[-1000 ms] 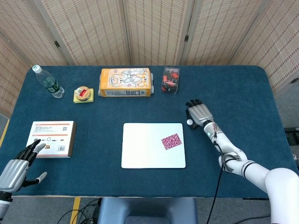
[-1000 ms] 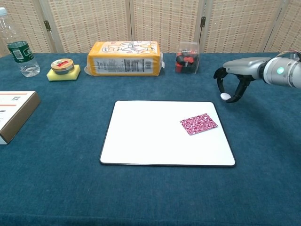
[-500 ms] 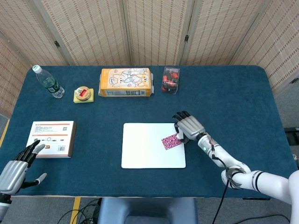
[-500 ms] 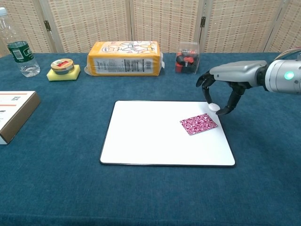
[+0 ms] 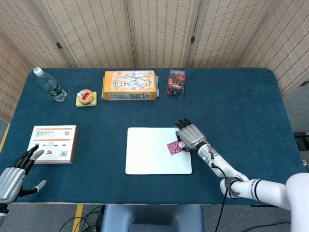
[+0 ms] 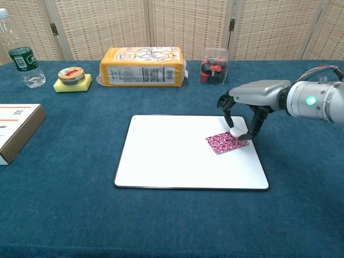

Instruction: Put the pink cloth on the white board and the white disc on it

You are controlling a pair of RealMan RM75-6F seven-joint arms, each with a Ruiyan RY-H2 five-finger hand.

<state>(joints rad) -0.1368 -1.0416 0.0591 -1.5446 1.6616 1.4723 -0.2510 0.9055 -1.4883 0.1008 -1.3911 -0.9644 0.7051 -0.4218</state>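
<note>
The white board lies flat at the middle of the table. On its right part lies the pink patterned cloth. My right hand hangs over the cloth's far right corner, fingers pointing down. It pinches the small white disc at its fingertips, low over the cloth; I cannot tell whether the disc touches it. My left hand hovers over the table's near left corner, fingers spread, holding nothing; only the head view shows it.
Along the far side stand a water bottle, a tin on a yellow sponge, an orange package and a clear box of red items. A flat carton lies at the left, near my left hand.
My right hand has carried the disc from the blue table right of the board leftward, to just over the cloth. The left hand has barely shifted.
</note>
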